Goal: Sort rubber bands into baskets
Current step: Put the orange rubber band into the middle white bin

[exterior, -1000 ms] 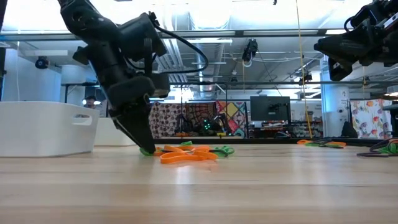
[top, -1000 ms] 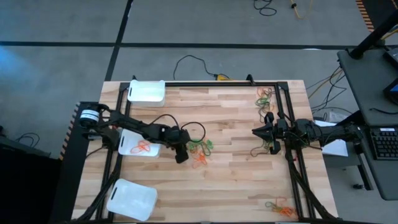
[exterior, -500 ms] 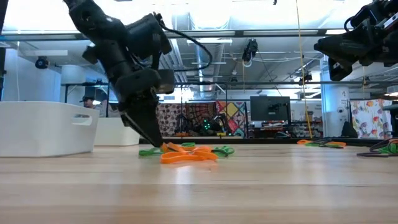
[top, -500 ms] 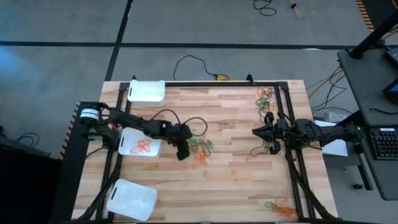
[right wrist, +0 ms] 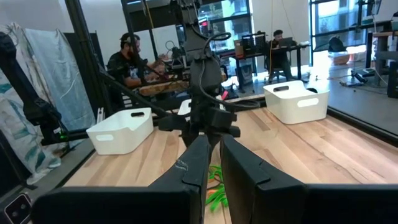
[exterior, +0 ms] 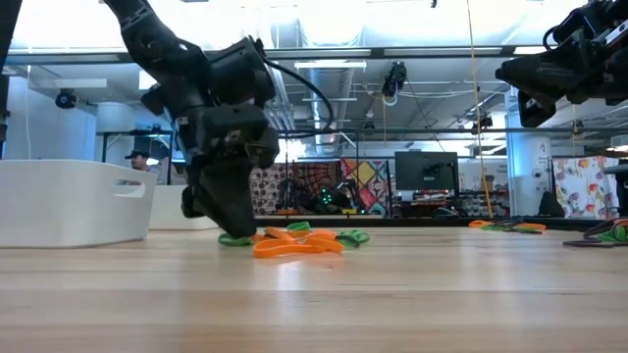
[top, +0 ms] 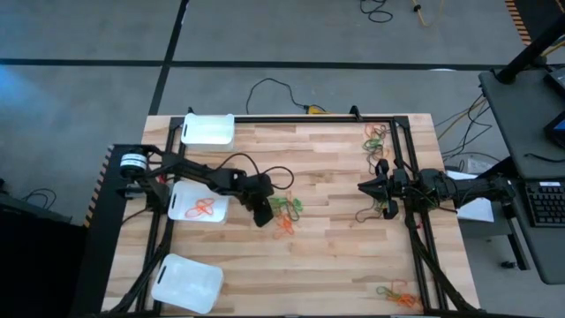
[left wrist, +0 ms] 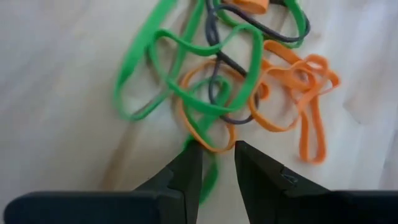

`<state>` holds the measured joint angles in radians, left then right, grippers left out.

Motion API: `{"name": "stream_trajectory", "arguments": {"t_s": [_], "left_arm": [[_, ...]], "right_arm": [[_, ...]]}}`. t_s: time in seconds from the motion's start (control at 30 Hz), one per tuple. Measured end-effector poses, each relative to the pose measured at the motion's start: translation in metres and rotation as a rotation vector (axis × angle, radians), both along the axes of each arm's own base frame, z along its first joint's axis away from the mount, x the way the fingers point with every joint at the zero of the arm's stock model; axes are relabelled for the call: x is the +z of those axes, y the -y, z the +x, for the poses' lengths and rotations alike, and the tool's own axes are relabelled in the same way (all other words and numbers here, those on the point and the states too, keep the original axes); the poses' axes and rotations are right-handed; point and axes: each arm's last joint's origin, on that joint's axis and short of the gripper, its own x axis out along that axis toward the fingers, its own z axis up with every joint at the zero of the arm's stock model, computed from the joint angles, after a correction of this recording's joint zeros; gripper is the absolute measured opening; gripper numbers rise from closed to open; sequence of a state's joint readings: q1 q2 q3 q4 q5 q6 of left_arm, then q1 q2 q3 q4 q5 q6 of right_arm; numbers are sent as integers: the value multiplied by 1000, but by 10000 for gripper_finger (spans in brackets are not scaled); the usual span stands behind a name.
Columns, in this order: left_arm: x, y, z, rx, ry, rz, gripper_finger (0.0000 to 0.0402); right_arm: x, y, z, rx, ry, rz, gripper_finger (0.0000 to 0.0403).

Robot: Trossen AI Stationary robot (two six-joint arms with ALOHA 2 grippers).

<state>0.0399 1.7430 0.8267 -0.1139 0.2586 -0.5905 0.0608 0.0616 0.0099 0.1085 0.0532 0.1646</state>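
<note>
A tangle of orange, green and black rubber bands (top: 284, 213) lies mid-table, also seen as rubber bands (left wrist: 230, 81) and rubber bands (exterior: 294, 240). My left gripper (top: 263, 216) points down at the pile's left edge, tips near the wood (exterior: 235, 230). In the left wrist view the left gripper (left wrist: 214, 149) has its fingers a narrow gap apart, with an orange loop's edge and a green strand lying in the gap. Three white baskets stand on the left: far basket (top: 208, 129), middle basket (top: 198, 202) holding orange bands, near basket (top: 187, 283). My right gripper (top: 362, 187) waits shut at the right, off the table.
More rubber band heaps lie at the far right corner (top: 378, 137), the near right corner (top: 397, 294) and beside the right arm (top: 384, 208). A black frame rail (top: 408, 168) runs along the table's right side. People (right wrist: 130, 59) sit beyond the table.
The left gripper has shifted a little toward the pile and its wrist has turned, tips still low at the pile's left edge. The bands and the right arm have not moved.
</note>
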Motion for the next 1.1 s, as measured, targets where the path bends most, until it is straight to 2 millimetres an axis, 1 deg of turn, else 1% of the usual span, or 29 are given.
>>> {"name": "stream_trajectory", "arguments": {"t_s": [0.13,0.3,0.5,0.67,0.8,0.9,1.1], "left_arm": [[2,0,4,12,-3,-15,82],[11,-1,12,30,20,-11,82],[17,-2,17,82,15,-38,84],[18,-4,17,166,-12,-32,84],[15,-7,12,264,-79,-52,84],[14,-8,10,283,-103,-50,84],[15,-8,12,292,-91,-58,84]], "right_arm": [[0,0,0,-1,0,0,34],[0,0,0,-1,0,0,34],[0,0,0,-1,0,0,34],[0,0,0,0,0,0,34],[0,0,0,-1,0,0,34],[0,0,0,-1,-1,0,34],[0,0,0,0,0,0,34]]}}
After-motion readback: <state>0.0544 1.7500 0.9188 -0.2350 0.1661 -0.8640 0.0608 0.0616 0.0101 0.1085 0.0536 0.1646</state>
